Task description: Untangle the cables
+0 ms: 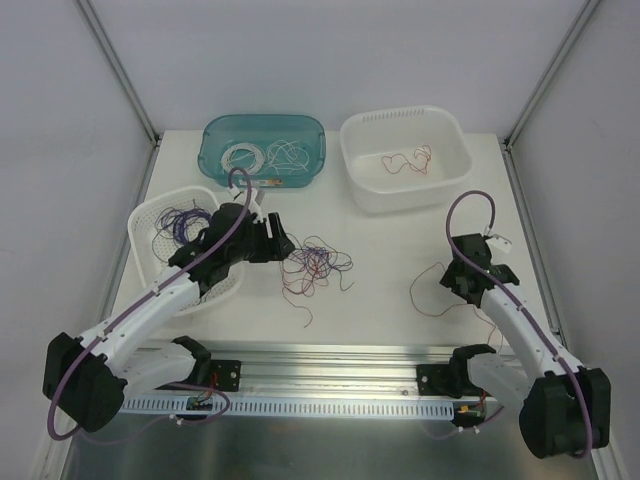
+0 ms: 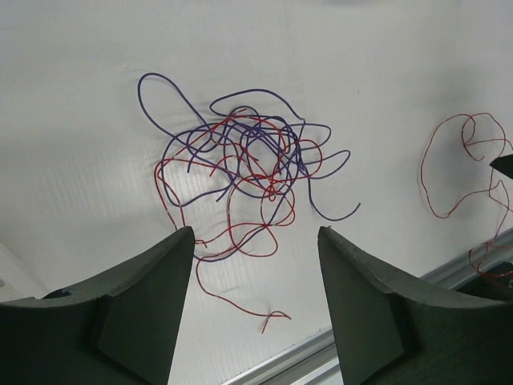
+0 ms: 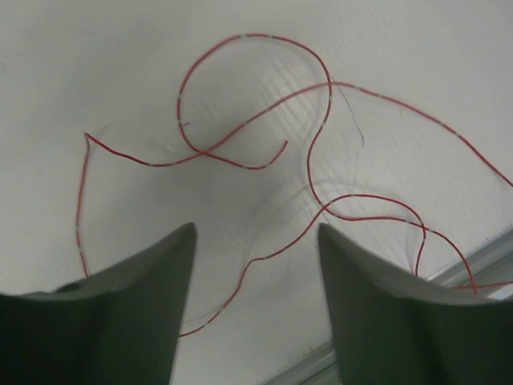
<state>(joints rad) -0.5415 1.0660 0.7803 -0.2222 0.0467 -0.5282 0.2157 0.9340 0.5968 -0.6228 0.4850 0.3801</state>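
A clump of thin red and dark purple cables (image 1: 315,266) lies mid-table; in the left wrist view it (image 2: 248,156) spreads just beyond my fingers. My left gripper (image 1: 283,245) is open and empty, just left of the clump. A single red cable (image 1: 432,290) lies loose on the table at the right; in the right wrist view it (image 3: 321,152) loops in front of and between my fingers. My right gripper (image 1: 447,280) is open and empty over that red cable.
A teal bin (image 1: 264,147) at the back holds white cables. A white bin (image 1: 405,158) at the back right holds red cables. A white basket (image 1: 165,235) at the left holds purple cables. A metal rail (image 1: 330,385) runs along the near edge.
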